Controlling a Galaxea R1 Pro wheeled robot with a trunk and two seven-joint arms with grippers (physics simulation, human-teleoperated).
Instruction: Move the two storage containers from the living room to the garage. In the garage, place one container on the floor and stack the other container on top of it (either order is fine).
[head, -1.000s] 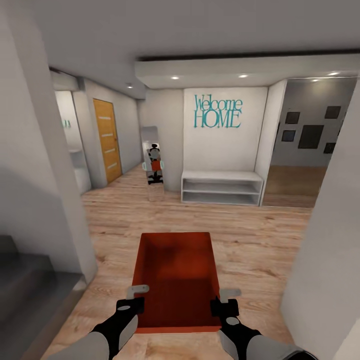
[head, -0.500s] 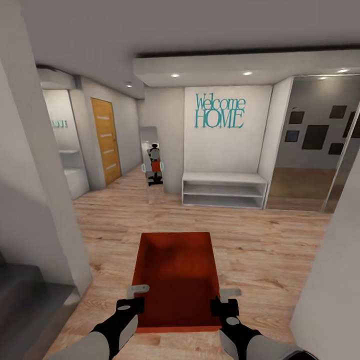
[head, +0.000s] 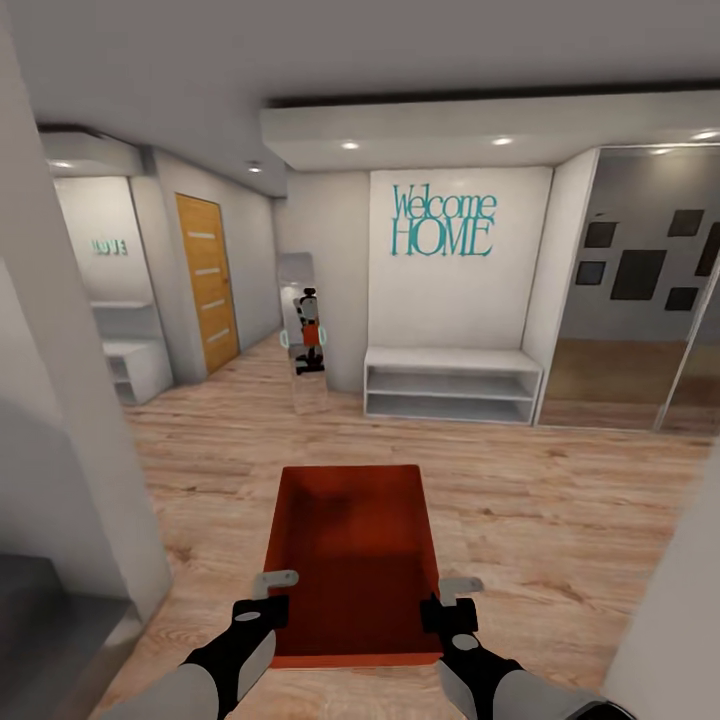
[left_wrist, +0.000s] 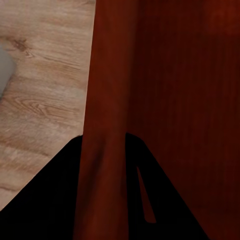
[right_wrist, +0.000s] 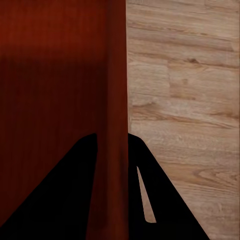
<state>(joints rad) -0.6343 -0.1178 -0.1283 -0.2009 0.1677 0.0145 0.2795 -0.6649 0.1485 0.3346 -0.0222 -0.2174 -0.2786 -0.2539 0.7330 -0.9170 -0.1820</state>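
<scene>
A: Where is the storage container seen?

B: It is carried in front of the robot, above the light wood plank floor of a hallway. Nothing is seen inside it; only its dark, finely ribbed bottom is shown.

A: How is it held?

B: Its left side wall is clamped by the left hand, and its right side wall by the right hand. In each wrist view the thin orange-red wall is seen pinched between two dark fingers, one inside the bin and one outside.

A: What lies ahead?

B: A white shelf unit is seen under a teal "Welcome HOME" sign, with an orange door further left.
</scene>
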